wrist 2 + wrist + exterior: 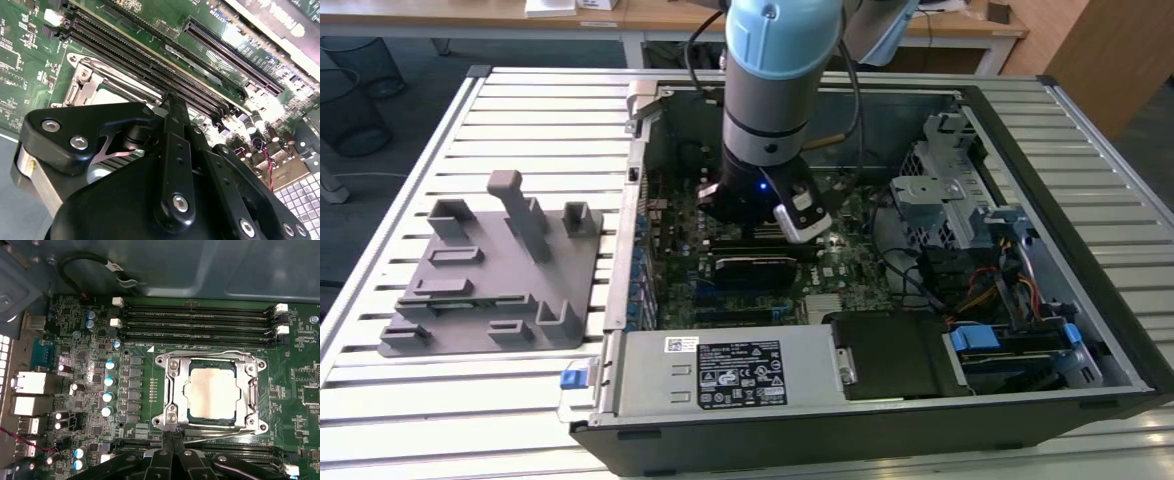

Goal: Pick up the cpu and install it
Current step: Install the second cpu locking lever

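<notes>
Cpu (212, 394) is sitting inside the socket frame (172, 385) on the motherboard (140, 390). End effector (171, 436) is hovering at the frame's edge, fingers together, gripping nothing. Judgement: be confirming flush seating, applying no sideways force.

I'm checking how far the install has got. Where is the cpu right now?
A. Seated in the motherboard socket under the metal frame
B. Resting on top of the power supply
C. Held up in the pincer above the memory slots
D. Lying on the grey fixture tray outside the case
A: in the first wrist view the cpu lies flat inside the socket frame, with the pincer just beside the frame's edge.
</notes>
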You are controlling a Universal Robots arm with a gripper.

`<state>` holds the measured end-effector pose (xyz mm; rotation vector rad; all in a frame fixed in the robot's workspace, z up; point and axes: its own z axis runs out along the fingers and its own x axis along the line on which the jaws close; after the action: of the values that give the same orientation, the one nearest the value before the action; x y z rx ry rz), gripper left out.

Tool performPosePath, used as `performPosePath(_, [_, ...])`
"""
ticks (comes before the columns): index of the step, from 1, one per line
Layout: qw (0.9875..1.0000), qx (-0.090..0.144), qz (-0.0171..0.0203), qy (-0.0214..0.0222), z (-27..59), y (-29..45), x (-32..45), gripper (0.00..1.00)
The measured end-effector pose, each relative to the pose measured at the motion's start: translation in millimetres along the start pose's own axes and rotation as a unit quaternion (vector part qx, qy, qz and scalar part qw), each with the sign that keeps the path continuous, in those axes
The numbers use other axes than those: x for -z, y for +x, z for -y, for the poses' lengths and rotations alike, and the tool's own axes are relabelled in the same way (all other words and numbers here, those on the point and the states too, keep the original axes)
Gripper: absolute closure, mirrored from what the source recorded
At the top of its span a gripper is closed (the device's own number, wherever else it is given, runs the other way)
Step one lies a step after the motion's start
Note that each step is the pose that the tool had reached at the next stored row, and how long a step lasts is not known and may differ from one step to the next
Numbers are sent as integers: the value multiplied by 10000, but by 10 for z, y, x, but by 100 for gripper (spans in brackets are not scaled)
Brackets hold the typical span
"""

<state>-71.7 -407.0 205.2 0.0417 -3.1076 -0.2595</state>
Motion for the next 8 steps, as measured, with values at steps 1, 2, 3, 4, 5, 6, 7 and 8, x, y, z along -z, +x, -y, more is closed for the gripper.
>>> performPosePath(1, [10000,1,0,-5,6,1,1,89])
performPosePath(2, [10000,1,0,-12,12,2,1,89])
performPosePath(3, [10000,2,0,-18,18,2,2,89])
performPosePath(4, [10000,2,0,-23,24,3,2,89])
performPosePath(5, [10000,2,1,-32,29,3,2,89])
performPosePath(6, [10000,2,1,-42,36,5,1,89])
performPosePath(7, [10000,2,1,-55,44,9,2,89])
performPosePath(8, [10000,2,2,-70,54,14,2,89])
